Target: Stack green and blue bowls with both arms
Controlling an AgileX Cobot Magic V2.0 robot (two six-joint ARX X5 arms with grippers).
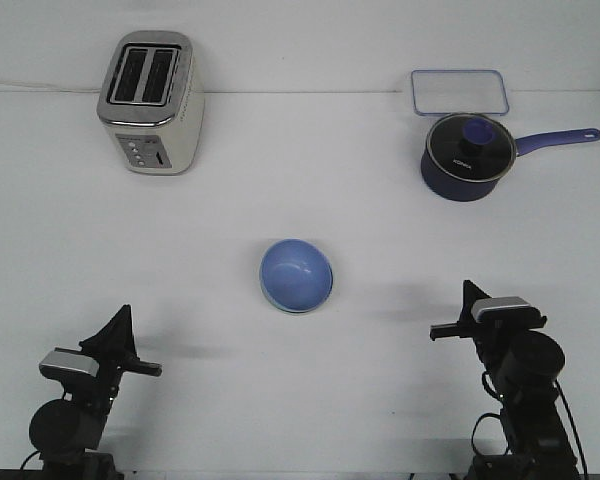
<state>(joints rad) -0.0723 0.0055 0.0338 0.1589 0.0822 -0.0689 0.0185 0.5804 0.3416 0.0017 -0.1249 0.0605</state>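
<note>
Blue bowl (296,275), seemingly nested in green, lies between both tools.

There is one blue bowl (296,275) sitting inside one green bowl (270,298), and only a thin green edge shows, so that makes two bowls. There is one silver toaster (152,101) with two slots, one dark blue saucepan (464,157) with one glass lid (471,144), and one clear flat box (459,92). There are two black robot arms, a left arm (80,400) and a right arm (515,385).
</note>
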